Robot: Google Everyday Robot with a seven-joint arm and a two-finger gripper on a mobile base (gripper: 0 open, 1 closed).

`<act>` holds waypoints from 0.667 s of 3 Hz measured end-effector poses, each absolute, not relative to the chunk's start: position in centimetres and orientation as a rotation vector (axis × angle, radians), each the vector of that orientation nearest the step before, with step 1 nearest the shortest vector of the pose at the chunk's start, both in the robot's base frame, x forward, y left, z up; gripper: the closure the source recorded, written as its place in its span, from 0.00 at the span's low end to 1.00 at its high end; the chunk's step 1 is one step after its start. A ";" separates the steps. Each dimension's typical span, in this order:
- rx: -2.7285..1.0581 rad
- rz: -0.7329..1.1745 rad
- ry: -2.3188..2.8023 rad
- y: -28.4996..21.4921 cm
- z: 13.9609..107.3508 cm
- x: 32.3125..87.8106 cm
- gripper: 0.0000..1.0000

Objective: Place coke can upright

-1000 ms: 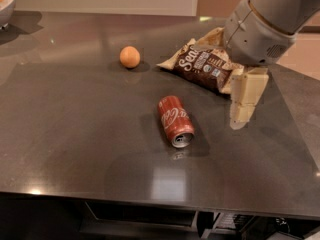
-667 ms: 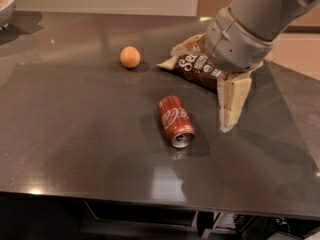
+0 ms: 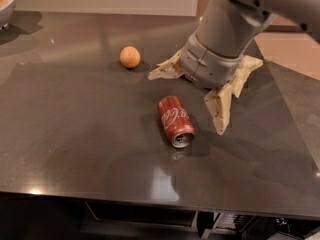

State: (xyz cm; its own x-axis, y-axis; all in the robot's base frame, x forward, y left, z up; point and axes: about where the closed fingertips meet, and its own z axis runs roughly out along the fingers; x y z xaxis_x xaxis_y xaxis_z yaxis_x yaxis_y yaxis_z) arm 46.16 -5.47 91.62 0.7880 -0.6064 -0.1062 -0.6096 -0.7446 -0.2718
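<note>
The coke can (image 3: 176, 120) lies on its side near the middle of the dark table (image 3: 75, 134), with its silver top towards the front edge. My gripper (image 3: 192, 101) hangs low over the table just behind and to the right of the can, without touching it. Its beige fingers are spread apart: one fingertip (image 3: 220, 126) points down at the table right of the can, the other (image 3: 159, 73) reaches out left behind the can. The gripper is open and empty.
A round orange fruit (image 3: 130, 57) sits behind and left of the can. A bowl (image 3: 6, 9) holding orange fruit stands at the far left corner. The arm hides the brown snack bag. The table's front edge (image 3: 150, 201) is well in front of the can.
The arm has moved left and lower towards the can, now covering the snack bag. The fingers have come closer to the can. The can and the orange fruit have not moved.
</note>
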 end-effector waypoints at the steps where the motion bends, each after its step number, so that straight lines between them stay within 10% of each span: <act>1: -2.807 -0.066 0.770 -5.3 89.9 46.5 0.00; 2: -2.906 -0.098 0.585 -4.8 88.4 46.3 0.00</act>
